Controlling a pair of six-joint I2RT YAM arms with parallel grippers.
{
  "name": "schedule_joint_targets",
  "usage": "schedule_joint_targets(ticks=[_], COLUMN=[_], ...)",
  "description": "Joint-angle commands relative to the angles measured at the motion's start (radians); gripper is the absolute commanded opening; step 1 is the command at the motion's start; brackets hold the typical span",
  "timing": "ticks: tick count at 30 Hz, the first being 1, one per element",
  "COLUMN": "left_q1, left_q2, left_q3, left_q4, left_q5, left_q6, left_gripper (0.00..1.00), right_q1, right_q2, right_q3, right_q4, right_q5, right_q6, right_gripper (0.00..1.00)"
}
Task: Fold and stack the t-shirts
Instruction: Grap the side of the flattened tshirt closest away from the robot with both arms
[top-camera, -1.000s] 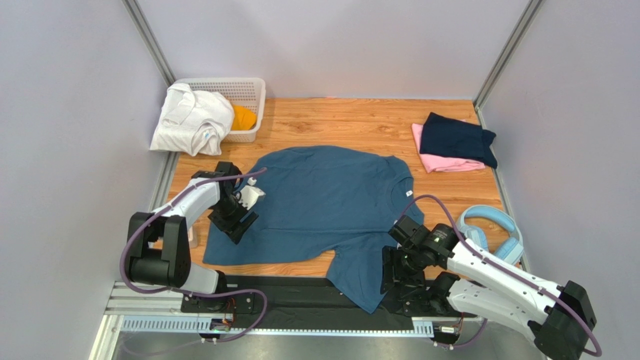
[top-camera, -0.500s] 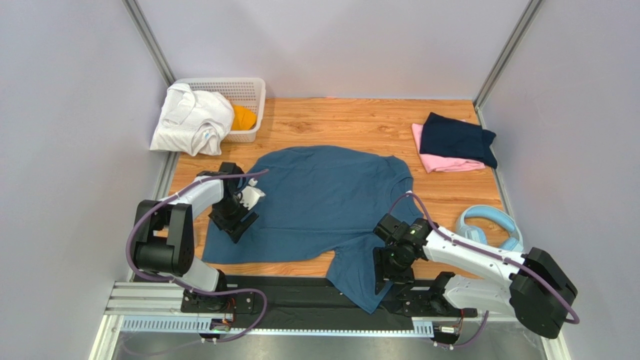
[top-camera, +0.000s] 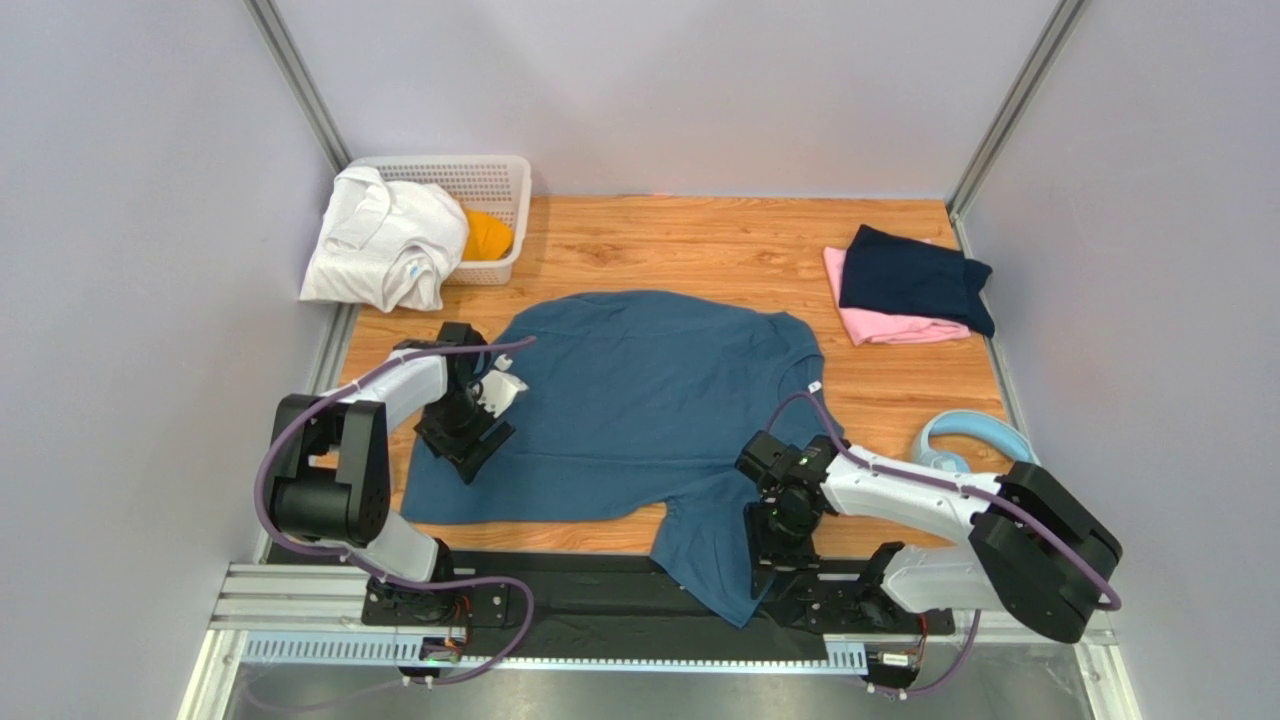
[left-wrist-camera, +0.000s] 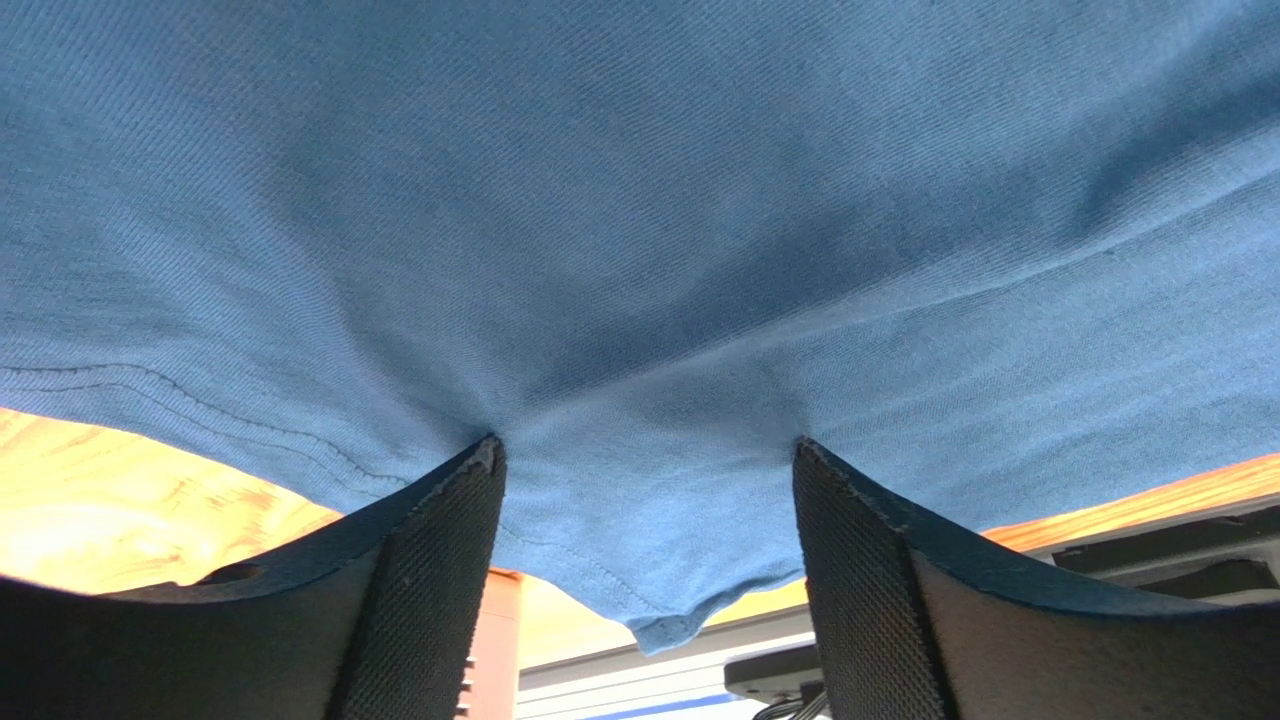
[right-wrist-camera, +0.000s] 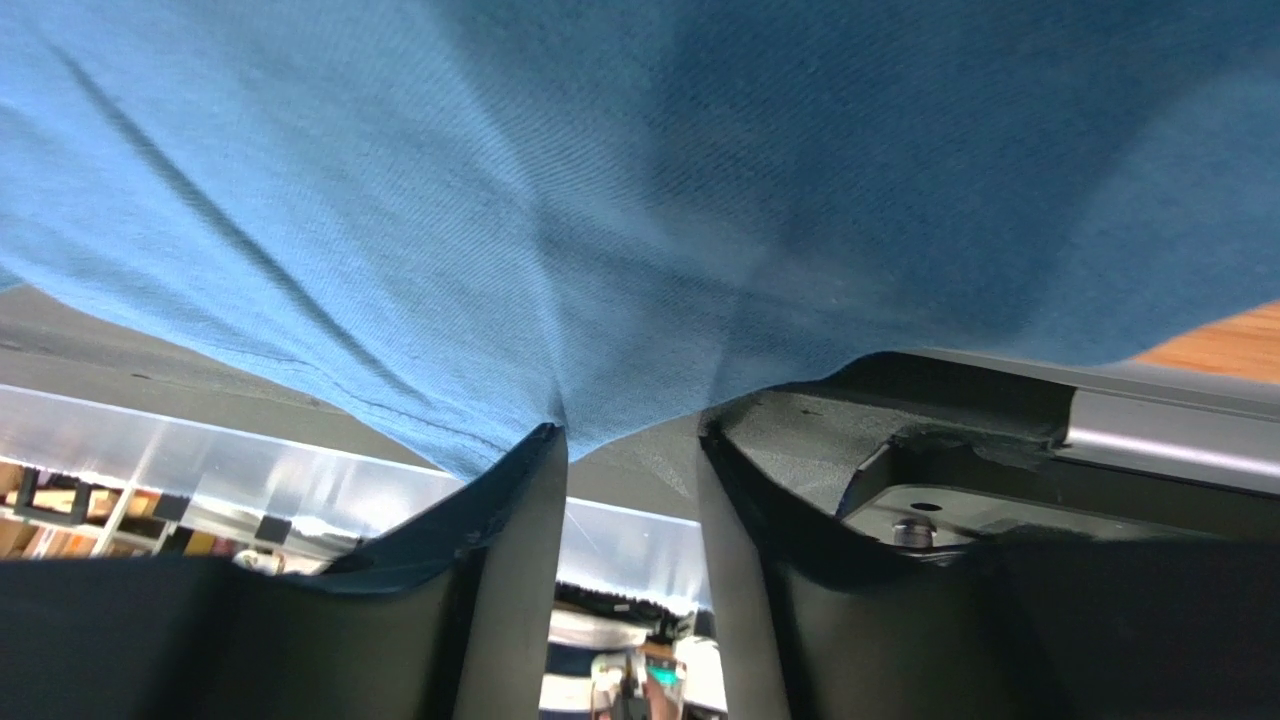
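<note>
A large teal-blue t-shirt (top-camera: 646, 405) lies spread on the wooden table, and one part of it hangs over the front edge. My left gripper (top-camera: 466, 443) is at its left edge, open. Its fingertips press down on the cloth (left-wrist-camera: 676, 195), which bulges between them (left-wrist-camera: 646, 450). My right gripper (top-camera: 763, 540) is at the overhanging part near the front edge. Its jaws stand a narrow gap apart (right-wrist-camera: 631, 428), and the cloth edge (right-wrist-camera: 601, 180) touches the left fingertip. A folded navy t-shirt (top-camera: 914, 278) lies on a folded pink one (top-camera: 879, 324) at the back right.
A white lattice basket (top-camera: 496, 173) at the back left holds an orange garment (top-camera: 486, 234), and a white garment (top-camera: 380, 237) is draped over its side. Light-blue headphones (top-camera: 962, 443) lie on the right, close to the right arm. Grey walls stand on both sides.
My right gripper has moved down at the hanging part of the teal shirt, and its jaws have narrowed. The left gripper has hardly moved.
</note>
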Motion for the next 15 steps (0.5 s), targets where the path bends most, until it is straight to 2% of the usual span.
schedule_joint_targets(ticks=[1, 2, 8, 10, 11, 15], left_q1=[0.011, 0.011, 0.011, 0.011, 0.011, 0.011], left_q2=[0.025, 0.021, 0.018, 0.018, 0.018, 0.005], left_q3=[-0.007, -0.005, -0.012, -0.007, -0.005, 0.036], left_q4=[0.083, 0.081, 0.087, 0.086, 0.086, 0.063], left_q5=[0.067, 0.067, 0.071, 0.079, 0.082, 0.114], left_q6=[0.018, 0.017, 0.021, 0.02, 0.018, 0.009], left_gripper=[0.75, 0.73, 0.54, 0.49, 0.38, 0.11], right_q1=[0.006, 0.006, 0.006, 0.006, 0.006, 0.002], right_q2=[0.042, 0.051, 0.069, 0.049, 0.019, -0.058], right_q3=[-0.009, -0.009, 0.029, 0.049, 0.06, 0.156], right_q4=[0.109, 0.116, 0.09, 0.064, 0.031, -0.071], right_q5=[0.027, 0.032, 0.056, 0.078, 0.085, 0.153], right_q6=[-0.016, -0.01, -0.016, -0.018, -0.018, -0.015], right_gripper=[0.35, 0.24, 0.0, 0.0, 0.0, 0.0])
